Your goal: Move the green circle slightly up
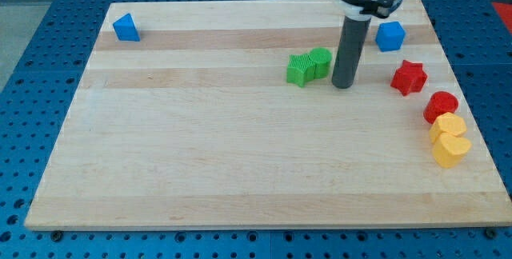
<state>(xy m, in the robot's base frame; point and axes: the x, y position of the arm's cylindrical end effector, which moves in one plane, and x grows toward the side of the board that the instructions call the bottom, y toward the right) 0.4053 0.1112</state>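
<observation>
The green circle [321, 61] is a round green block above the middle of the wooden board, touching a green star-shaped block [301, 69] on its left. My tip [342, 85] is the lower end of the dark rod, just to the right of the green circle and slightly lower, with a narrow gap between them.
A blue triangle [126, 28] sits at the top left. A blue block [390, 36] lies at the top right, with a red star [408, 77], a red circle [441, 106] and two yellow blocks [448, 140] down the right edge. The board [200, 155] sits on a blue perforated table.
</observation>
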